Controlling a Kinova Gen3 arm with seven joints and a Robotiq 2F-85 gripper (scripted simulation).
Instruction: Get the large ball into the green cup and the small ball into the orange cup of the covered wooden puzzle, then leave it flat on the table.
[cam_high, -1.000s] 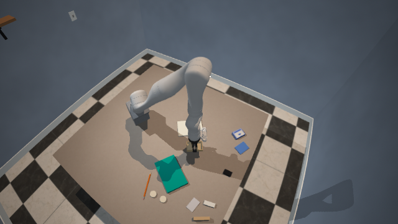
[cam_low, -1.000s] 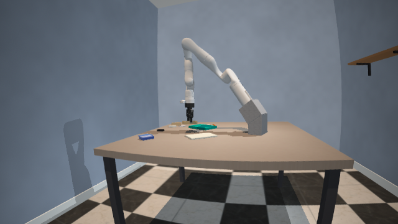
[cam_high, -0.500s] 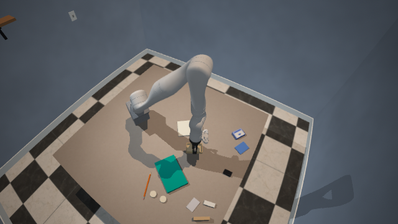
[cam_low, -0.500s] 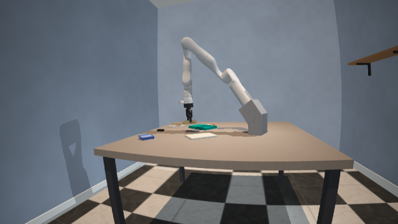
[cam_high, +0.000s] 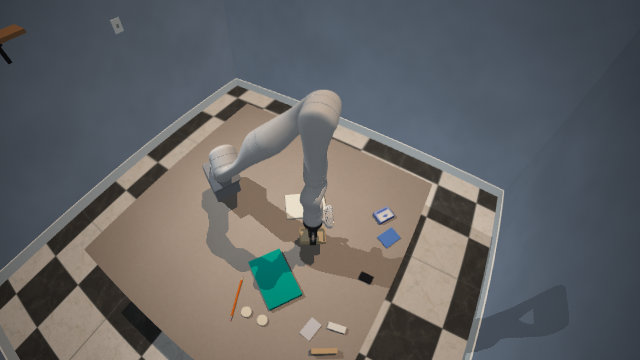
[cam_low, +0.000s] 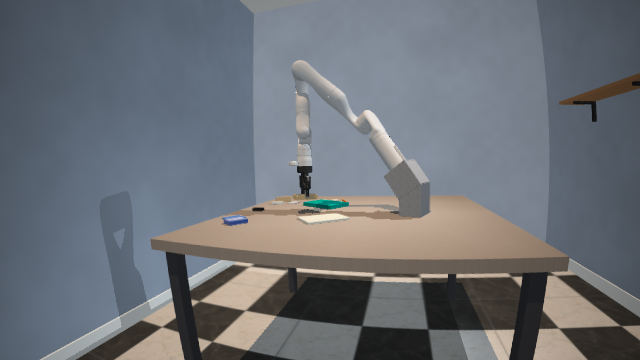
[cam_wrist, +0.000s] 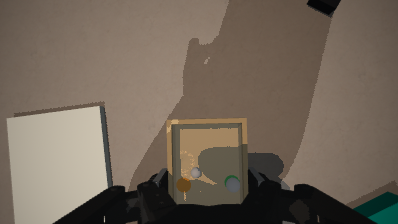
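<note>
The covered wooden puzzle (cam_wrist: 208, 160) is a small tan framed box with a clear lid. My gripper (cam_wrist: 207, 178) is shut on its near end, one finger on each side, holding it a little above the table. Inside, the large grey ball sits at the green cup at the near right. The small grey ball lies just above and right of the orange cup (cam_wrist: 183, 185), apart from it. In the top view the gripper (cam_high: 312, 236) and puzzle (cam_high: 307, 238) are mid-table. They also show in the exterior view, the gripper (cam_low: 304, 189) at the table's far side.
A cream pad (cam_wrist: 57, 160) lies left of the puzzle, a teal book (cam_high: 275, 279) to the other side. Blue items (cam_high: 384, 215), a black block (cam_high: 366, 277), a pencil (cam_high: 236, 298), two discs (cam_high: 246, 312) and small blocks (cam_high: 336, 327) are scattered about. The arm's base (cam_high: 220, 175) stands behind.
</note>
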